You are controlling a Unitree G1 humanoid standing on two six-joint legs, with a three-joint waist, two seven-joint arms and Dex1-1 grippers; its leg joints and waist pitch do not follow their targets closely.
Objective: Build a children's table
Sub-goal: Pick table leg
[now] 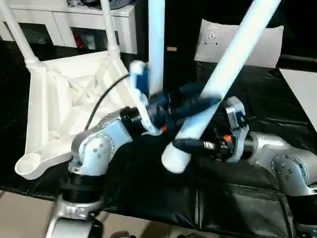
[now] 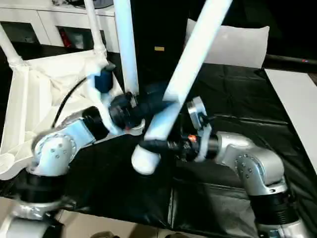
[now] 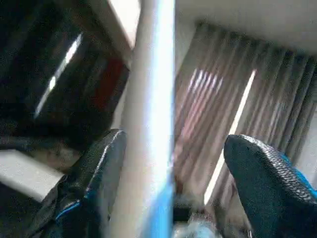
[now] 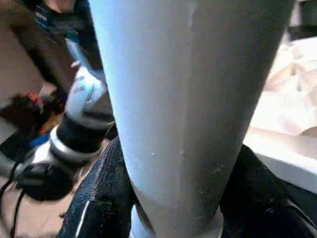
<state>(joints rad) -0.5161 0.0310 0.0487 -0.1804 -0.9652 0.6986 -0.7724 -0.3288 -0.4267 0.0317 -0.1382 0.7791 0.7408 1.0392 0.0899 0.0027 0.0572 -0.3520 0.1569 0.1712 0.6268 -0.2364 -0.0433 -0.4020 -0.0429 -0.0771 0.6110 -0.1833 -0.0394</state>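
The white tabletop [image 1: 64, 94] lies ribbed side up at the left, with two legs [image 1: 110, 29] standing in its far corner sockets and an empty round socket [image 1: 27, 166] at its near left corner. A third leg [image 1: 156, 44] stands upright at the middle. My left gripper [image 1: 166, 106] is around the lower part of a fourth leg; in the left wrist view one finger [image 3: 99, 168] touches it and the other finger [image 3: 262, 168] stands apart. That leg [image 1: 233, 54] slants up to the right, with my right gripper [image 1: 190, 144] shut on it near its thick end [image 1: 174, 159]. The upright leg's foot is hidden behind my left wrist.
A black sheet [image 1: 237, 208] covers the work surface. At the back left stands a white cabinet [image 1: 74, 20], and a white flat bag [image 1: 237, 42] lies at the back right. A pale surface [image 1: 302, 89] runs along the right edge. A black cable [image 1: 101, 101] loops over the tabletop.
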